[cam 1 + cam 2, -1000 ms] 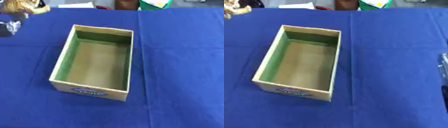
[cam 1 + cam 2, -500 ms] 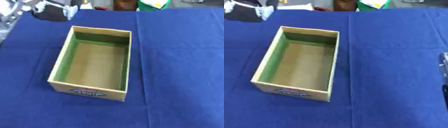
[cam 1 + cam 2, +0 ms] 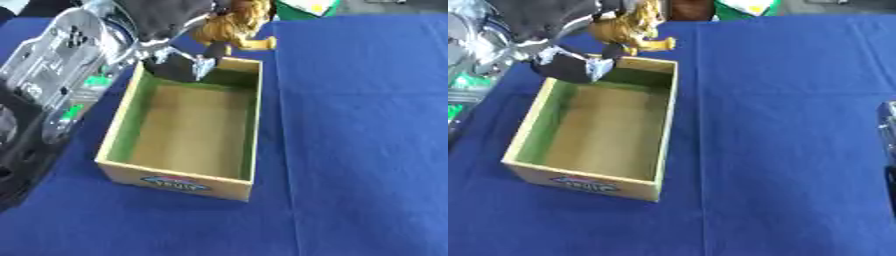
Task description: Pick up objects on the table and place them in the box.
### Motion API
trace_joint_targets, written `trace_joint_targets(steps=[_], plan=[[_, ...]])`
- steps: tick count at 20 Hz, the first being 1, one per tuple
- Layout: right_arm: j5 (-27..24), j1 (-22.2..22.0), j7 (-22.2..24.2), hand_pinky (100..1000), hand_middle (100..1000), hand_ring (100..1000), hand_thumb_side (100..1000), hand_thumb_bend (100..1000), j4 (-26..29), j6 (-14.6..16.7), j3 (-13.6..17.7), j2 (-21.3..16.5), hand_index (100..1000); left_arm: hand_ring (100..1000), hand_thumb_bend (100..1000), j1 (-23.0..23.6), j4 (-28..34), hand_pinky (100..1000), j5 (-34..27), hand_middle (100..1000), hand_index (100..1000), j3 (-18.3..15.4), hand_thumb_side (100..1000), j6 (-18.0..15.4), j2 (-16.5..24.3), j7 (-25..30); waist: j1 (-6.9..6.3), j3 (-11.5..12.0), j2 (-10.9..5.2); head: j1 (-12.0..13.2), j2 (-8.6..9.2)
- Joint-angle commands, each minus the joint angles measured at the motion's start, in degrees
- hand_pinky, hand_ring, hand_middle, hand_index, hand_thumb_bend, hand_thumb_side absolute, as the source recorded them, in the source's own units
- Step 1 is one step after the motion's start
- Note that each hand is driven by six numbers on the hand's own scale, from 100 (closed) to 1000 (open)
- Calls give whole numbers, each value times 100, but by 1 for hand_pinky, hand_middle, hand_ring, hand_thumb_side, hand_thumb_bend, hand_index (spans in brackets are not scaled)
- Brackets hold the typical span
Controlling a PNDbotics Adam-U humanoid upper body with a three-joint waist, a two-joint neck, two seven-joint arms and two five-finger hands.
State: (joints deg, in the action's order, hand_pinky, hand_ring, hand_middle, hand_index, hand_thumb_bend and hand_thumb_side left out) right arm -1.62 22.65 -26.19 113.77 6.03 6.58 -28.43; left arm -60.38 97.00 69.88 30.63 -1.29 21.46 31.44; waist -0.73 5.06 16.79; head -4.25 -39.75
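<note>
Cardboard box (image 3: pixel 188 135) sits open-topped on the blue tablecloth (image 3: pixel 359 125), its inside bare as far as the left eye view shows. Over the box's far left corner the left hand (image 3: pixel 166 20) has swung in from the upper left, where half a second back it was only a blur well beyond the box's far edge. Its fingers (image 3: pixel 188 67) curl down toward the far wall, and a tawny, lion-like toy (image 3: pixel 232 27) hangs against them just beyond the box's far rim. The fingers look closed round the toy, though the blur leaves the exact hold unclear. The silver and black forearm (image 3: pixel 61 75) runs along the box's left side.

In the right eye view the toy (image 3: pixel 627 30) shows again, one yellow limb poking out toward the right above the box's (image 3: pixel 597 132) far wall, still outside the opening. Beyond the toy, past the box's far side, lies a green and yellow thing (image 3: pixel 750 7) at the table's edge. The right hand (image 3: pixel 888 145) shows only as a dark sliver well to the right of the box; whether its fingers are straight or curled I cannot tell.

Since the carried toy has arrived at the box's edge, I judge the next step to be bringing it over the opening and letting go.
</note>
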Motion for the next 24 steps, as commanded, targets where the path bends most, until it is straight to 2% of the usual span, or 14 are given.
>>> trace_joint_targets(steps=[1,13,19,24], plan=[[-28,65,11,814,758,684,1000,100,82,27,15,-72,855,378,100,-34,-137,198,-14,438,575,48,461,9,-23,87,23,-1,-139,-33,-18],[-24,41,4,814,758,683,1000,100,82,11,16,-60,854,396,100,150,-530,216,-82,453,579,251,490,-15,-71,335,45,3,-101,-61,50],[-22,29,4,814,758,683,1000,100,82,3,16,-58,854,421,100,131,-749,248,-300,459,573,304,516,-216,-90,826,38,-10,-100,-57,39],[-27,15,6,814,758,683,999,100,82,-6,11,-56,854,469,100,55,-971,306,-483,491,598,302,542,-420,-104,1527,21,-20,-100,-43,48]])
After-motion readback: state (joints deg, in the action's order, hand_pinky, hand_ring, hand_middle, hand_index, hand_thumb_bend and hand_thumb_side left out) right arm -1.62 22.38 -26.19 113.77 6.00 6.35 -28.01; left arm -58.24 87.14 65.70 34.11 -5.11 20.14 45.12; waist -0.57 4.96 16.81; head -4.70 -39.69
